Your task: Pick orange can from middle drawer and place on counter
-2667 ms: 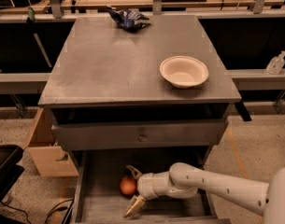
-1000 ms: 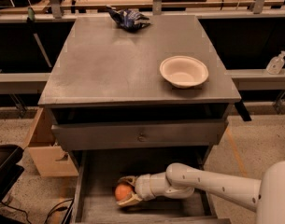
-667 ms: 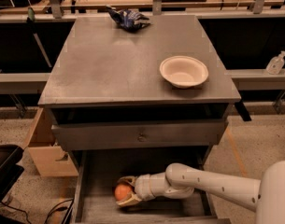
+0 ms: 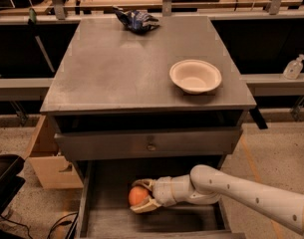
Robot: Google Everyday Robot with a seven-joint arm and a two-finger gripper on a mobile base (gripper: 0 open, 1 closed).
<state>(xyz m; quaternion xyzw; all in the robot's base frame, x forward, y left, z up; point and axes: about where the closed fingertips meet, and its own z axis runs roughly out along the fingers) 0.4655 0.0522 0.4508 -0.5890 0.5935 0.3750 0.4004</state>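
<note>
Pinching now: both fingers (image 4: 143, 207) look pressed on the orange can, one over its top and one beneath, so the round thing can't roll away. My gripper (image 4: 139, 196) sits low at the left of the open middle drawer (image 4: 191, 219); whether the can rests on the floor or hangs just above it, I can't say. The arm (image 4: 241, 193) reaches in from the right, under the drawer front (image 4: 150, 144). On the counter (image 4: 121, 68) above, I'd aim left of the white bowl (image 4: 195, 76).
</note>
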